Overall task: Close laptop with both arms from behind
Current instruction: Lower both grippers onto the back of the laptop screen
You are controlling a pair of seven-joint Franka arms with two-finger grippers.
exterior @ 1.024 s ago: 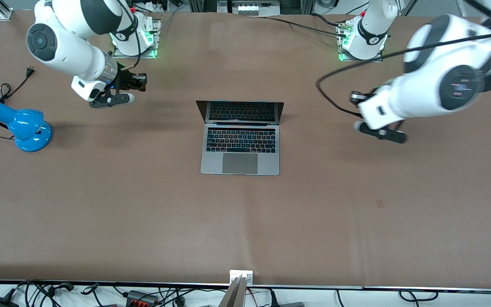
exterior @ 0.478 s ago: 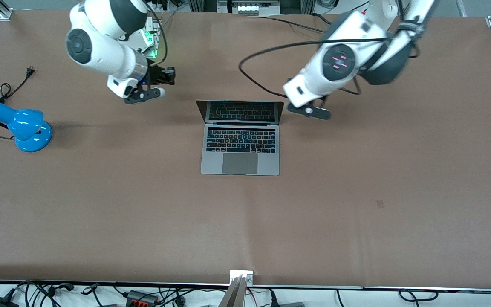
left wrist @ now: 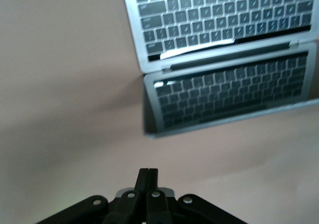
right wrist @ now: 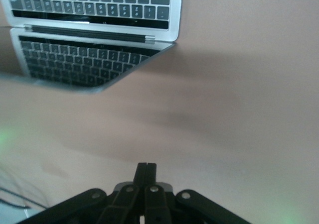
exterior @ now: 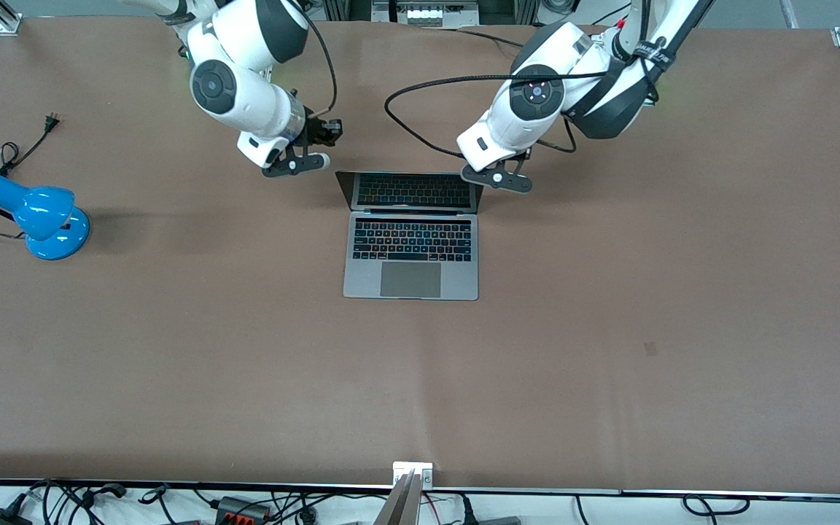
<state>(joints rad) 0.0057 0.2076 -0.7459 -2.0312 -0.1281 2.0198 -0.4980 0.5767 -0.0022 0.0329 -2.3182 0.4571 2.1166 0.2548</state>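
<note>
The silver-grey laptop lies open in the middle of the table, its dark screen standing upright and mirroring the keys. My right gripper is shut and empty, in the air over the bare table beside the screen's corner at the right arm's end. My left gripper is shut and empty, over the table beside the screen's other corner; in the front view it is mostly hidden under the left arm's wrist. Neither gripper touches the laptop. The laptop shows in the left wrist view and in the right wrist view, where the right gripper also shows.
A blue desk lamp with a black cord lies at the right arm's end of the table. A black cable loops off the left arm above the table near the screen. The brown table is wide.
Both arms have swung in toward the laptop's screen. The left arm came in from its end of the table, and the right arm moved from near the lamp. The laptop has not moved.
</note>
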